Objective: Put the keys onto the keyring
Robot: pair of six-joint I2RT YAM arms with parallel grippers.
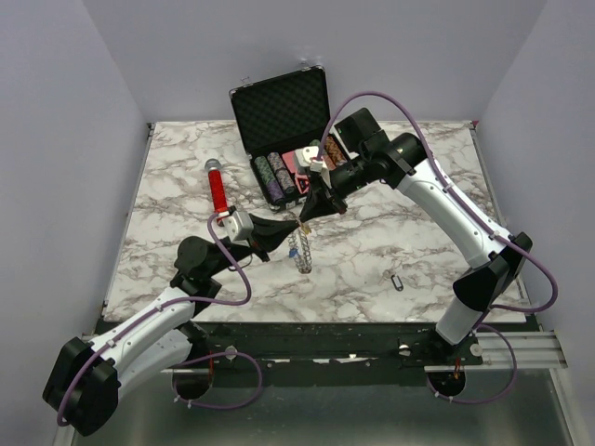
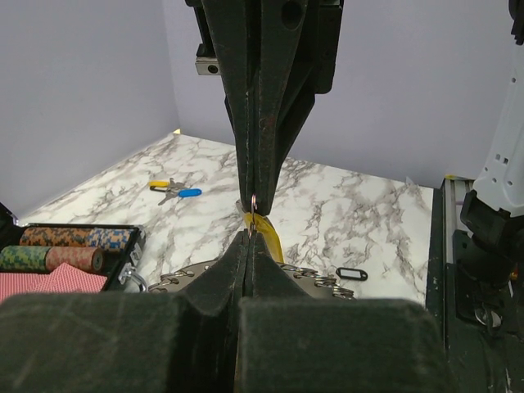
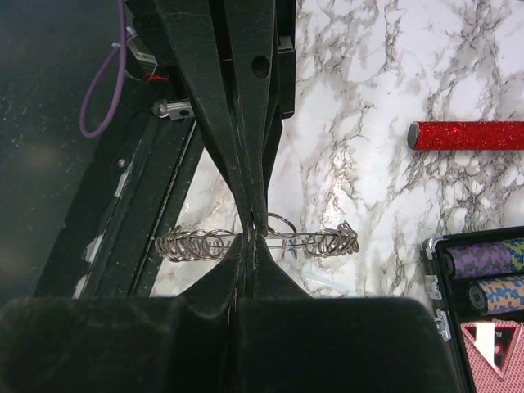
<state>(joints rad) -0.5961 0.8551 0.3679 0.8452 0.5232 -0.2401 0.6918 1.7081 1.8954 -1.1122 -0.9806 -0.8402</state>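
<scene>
At mid-frame of the top view, high above the marble table (image 1: pixel 372 242), the two arms reach in from the lower left and from the right and meet nose to nose, just below the open black case (image 1: pixel 279 111) of chips. The left gripper (image 1: pixel 284 229) is pinched tight, apparently on the rim of the keyring (image 1: pixel 300 251), which hangs edge-on under the meeting point. The right gripper (image 1: pixel 307 217) is likewise clamped, on the tiny ring of the yellow-tagged key (image 2: pixel 266 232), whose tag dangles at the centre of the left wrist view. I judge the step in hand to be threading that small ring onto the big one. To do it well, the left arm should hold the keyring steady while the right brings the small ring square to the wire, at a gap between the fringe rings. Neither grip should loosen until the ring has caught. Two other keys (image 2: pixel 175 191), tagged yellow and blue, lie at mid-left of the left wrist view. A black tag (image 1: pixel 397 282) lies at the lower right of the top view.
</scene>
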